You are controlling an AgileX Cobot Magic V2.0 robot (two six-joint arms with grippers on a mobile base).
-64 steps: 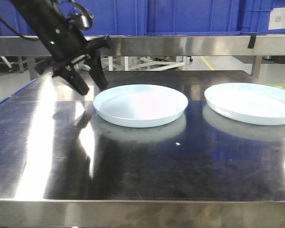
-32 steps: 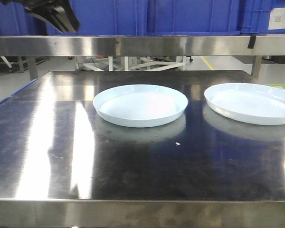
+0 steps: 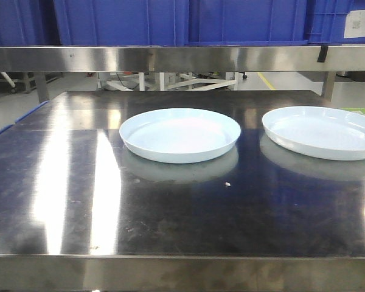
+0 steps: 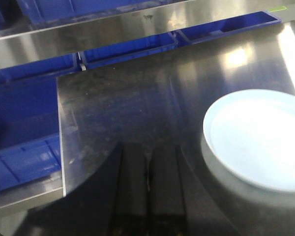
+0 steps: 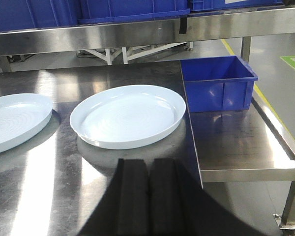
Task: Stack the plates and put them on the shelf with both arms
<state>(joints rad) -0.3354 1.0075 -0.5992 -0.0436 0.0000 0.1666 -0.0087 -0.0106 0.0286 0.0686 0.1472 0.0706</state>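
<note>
In the front view, you have the steel tabletop filling the lower frame. The left plate sits flat just left of centre and the right plate sits flat at the right edge. The two are apart and not stacked. The shelf runs as a steel rail across the upper frame behind both plates, with blue crates above it. You will see only the left gripper's fingertips in this view, at the top left corner.

In the left wrist view, blue crates show at the left edge beyond the table's side. The left gripper is at bottom centre, with its jaws pressed side by side, only a thin seam between them, and nothing held. The left plate lies at the right of the frame, clear of the gripper.

In the right wrist view, the left plate is cut off at the left edge and the right plate lies just beside it at centre. The right gripper is at bottom centre, below the right plate and not touching it. Its jaws are closed together on nothing. A blue bin stands at the right on a lower steel surface.
</note>
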